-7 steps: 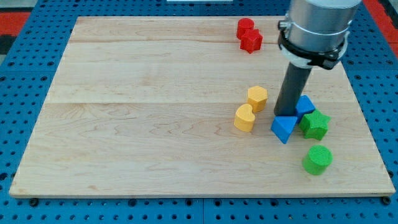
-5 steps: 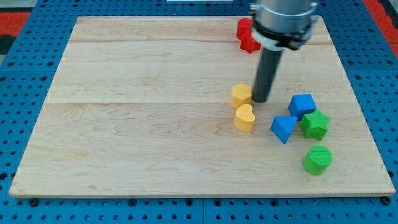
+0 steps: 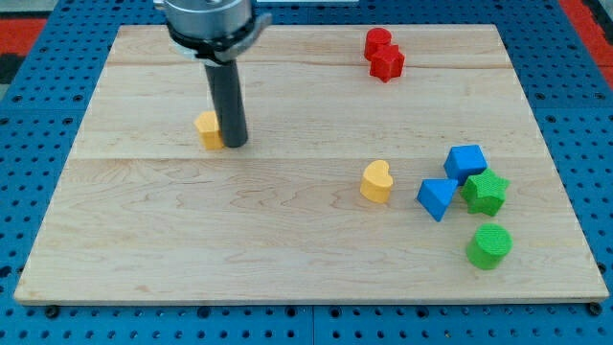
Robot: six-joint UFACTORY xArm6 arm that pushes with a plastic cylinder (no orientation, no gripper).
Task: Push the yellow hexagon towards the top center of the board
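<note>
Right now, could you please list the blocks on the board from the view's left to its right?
yellow hexagon → yellow heart → red cylinder → red star → blue triangular block → blue cube → green star → green cylinder. My tip touches the hexagon's right side.

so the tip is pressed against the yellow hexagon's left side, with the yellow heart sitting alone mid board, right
Not quite. In the camera view my tip is against the right side of the yellow hexagon, not its left. The rest holds: the yellow heart sits alone near the middle of the board.
</note>
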